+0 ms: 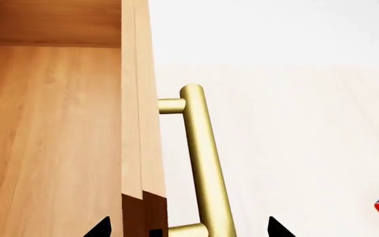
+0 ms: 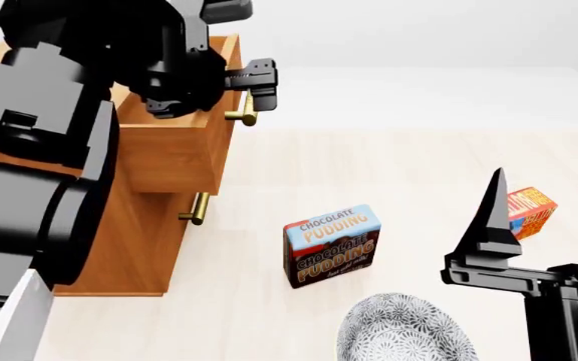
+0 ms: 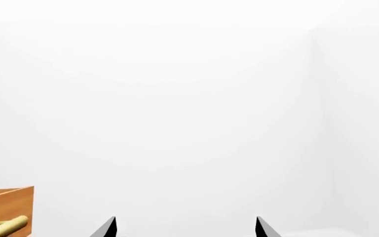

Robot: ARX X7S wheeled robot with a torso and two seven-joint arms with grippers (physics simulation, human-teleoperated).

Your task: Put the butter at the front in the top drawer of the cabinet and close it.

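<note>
The cabinet [image 2: 133, 248] stands at the left with its top drawer [image 2: 174, 154] pulled out. My left gripper [image 2: 254, 83] is open, and its fingers straddle the drawer's front panel and brass handle [image 1: 203, 158] without closing on them. The part of the drawer's inside [image 1: 45, 138] that shows holds nothing. A small orange, red and blue box, apparently the butter [image 2: 528, 213], lies on the floor at the right. It is partly behind my right gripper [image 2: 550, 180], which is open, points upward and holds nothing. In its own wrist view the right gripper [image 3: 185, 227] faces mostly white wall.
A chocolate pudding box [image 2: 331, 244] stands in the middle of the pale floor. A grey patterned bowl [image 2: 400, 331] sits nearer me. The lower drawer's handle [image 2: 196, 208] shows, and that drawer is shut. My left arm hides much of the cabinet top.
</note>
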